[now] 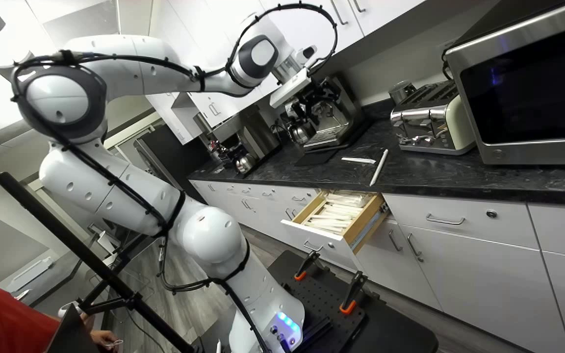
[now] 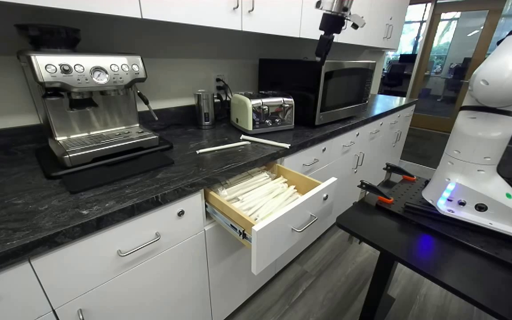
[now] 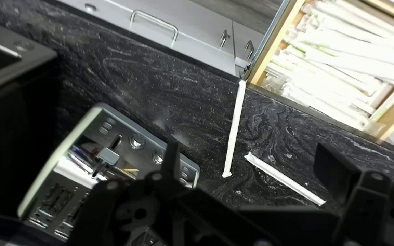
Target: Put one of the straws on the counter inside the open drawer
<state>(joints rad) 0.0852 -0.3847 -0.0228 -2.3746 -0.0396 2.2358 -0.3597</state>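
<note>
Black two-fingered gripper [image 3: 252, 159] hangs spread and empty, higher than the white-fronted, light-wood drawer [image 2: 280, 238]; behind that, two slim white straws [image 3: 234, 128] lie on the glossy black counter [image 3: 176, 90], probably light, slick and crushable: pinch one gently at mid-length.

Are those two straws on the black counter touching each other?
No, the wrist view shows dark counter between the straw nearer the drawer and the other straw.
</note>
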